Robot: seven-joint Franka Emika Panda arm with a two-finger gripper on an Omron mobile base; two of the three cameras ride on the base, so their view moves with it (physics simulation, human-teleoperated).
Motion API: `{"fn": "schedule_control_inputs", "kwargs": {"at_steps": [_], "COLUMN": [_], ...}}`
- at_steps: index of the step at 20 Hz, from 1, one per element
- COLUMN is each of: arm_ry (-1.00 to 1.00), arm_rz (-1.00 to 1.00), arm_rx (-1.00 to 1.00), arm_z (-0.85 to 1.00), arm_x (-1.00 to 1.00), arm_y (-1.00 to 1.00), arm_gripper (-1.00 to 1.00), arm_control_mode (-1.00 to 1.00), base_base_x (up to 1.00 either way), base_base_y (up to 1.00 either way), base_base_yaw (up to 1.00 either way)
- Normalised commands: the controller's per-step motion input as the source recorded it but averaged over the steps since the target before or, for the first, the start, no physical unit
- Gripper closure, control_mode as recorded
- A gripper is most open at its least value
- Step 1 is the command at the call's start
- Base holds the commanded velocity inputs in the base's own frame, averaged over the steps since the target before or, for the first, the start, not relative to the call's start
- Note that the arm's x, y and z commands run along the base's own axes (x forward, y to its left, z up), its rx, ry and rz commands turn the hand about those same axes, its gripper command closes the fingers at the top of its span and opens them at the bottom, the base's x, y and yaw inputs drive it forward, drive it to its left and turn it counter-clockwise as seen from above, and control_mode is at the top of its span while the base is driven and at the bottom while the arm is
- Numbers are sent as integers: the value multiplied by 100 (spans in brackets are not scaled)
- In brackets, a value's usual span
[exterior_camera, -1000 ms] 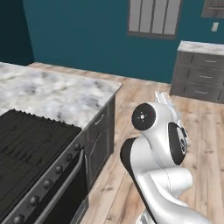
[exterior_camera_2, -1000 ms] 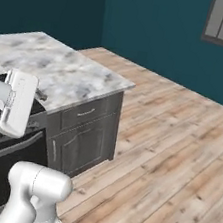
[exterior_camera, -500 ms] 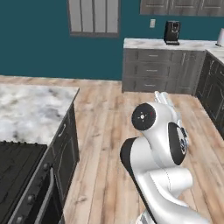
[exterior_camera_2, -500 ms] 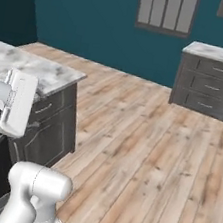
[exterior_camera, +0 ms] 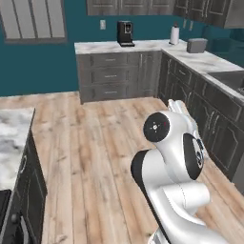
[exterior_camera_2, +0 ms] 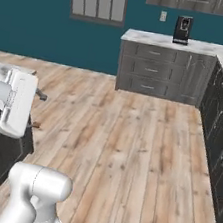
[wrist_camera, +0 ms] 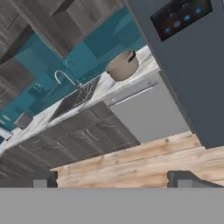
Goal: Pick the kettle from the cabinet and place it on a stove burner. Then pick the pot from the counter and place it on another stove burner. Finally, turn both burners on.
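Note:
In the hand view the tan pot (wrist_camera: 123, 65) stands on the marble counter (wrist_camera: 146, 60), far ahead of my gripper (wrist_camera: 114, 181). Its two dark fingertips (wrist_camera: 43, 179) stand wide apart with nothing between them. Along the same counter lies the dark sink with a wire rack (wrist_camera: 76, 98) and a curved faucet (wrist_camera: 64, 76). From the right base view the gripper (exterior_camera_2: 37, 110) sticks out of the white hand at the left, open and held high over the floor. The kettle and the stove burners are out of view.
A dark tall panel with blue lights (wrist_camera: 183, 65) stands beside the pot, with a plain grey front (wrist_camera: 144, 113) under the counter. The far counter carries a coffee machine (exterior_camera: 125, 32), a paper roll (exterior_camera: 175, 34) and a toaster (exterior_camera: 196, 45). The marble island corner (exterior_camera: 12, 138) is at left.
The whole picture has swung as the base turns: the stove and island slid off to the left and the far counter with drawers came in. The arm holds its pose, gripper still open.

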Motion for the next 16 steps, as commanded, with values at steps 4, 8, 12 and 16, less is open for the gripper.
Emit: {"fn": "schedule_control_inputs", "kwargs": {"at_steps": [4,8,12,16], "arm_ry": [0,0,0,0], "arm_rz": [0,0,0,0], "arm_rx": [0,0,0,0], "arm_z": [0,0,0,0], "arm_x": [0,0,0,0], "arm_y": [0,0,0,0], "arm_gripper": [-100,-100,-100,-100], "arm_control_mode": [100,100,100,100], "base_base_x": [0,0,0,0], "base_base_y": [0,0,0,0], "base_base_yaw": [-50,-50,-50,-50]}}
